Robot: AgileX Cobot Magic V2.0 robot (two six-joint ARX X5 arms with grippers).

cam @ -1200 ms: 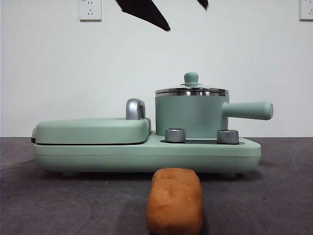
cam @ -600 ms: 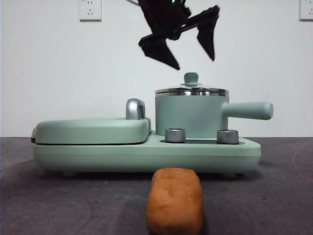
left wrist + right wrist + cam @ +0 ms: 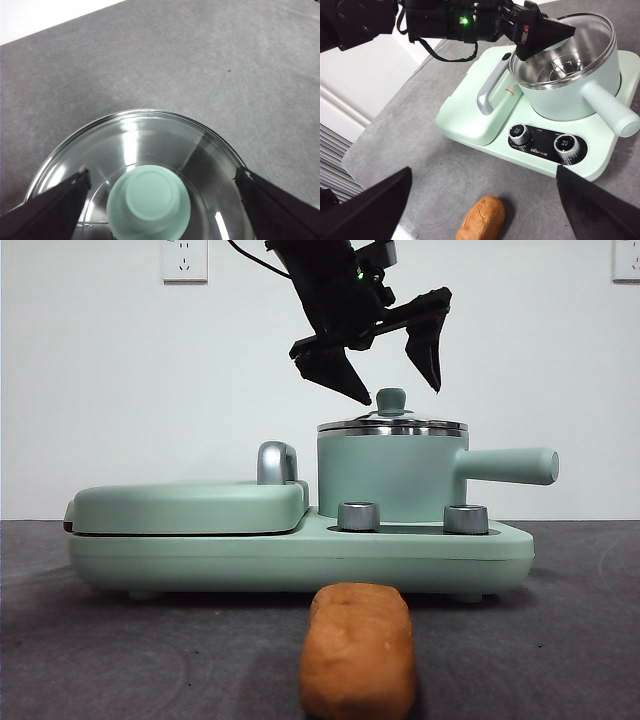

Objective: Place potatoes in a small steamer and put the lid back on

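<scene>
Left gripper (image 3: 392, 386) hangs directly above the lid (image 3: 392, 425), jaws spread wide to either side of the mint knob (image 3: 148, 199), not touching; lid sits on the small steamer (image 3: 392, 477), potato (image 3: 358, 663) lies on the table near the camera, in front of the cooker base (image 3: 300, 552). Right gripper (image 3: 482, 210) waits high, jaws open, empty. Best approach, I judge: descend straight, keep knob centred between the jaws, close low on its neck, then lift vertically to clear the steel rim.
</scene>
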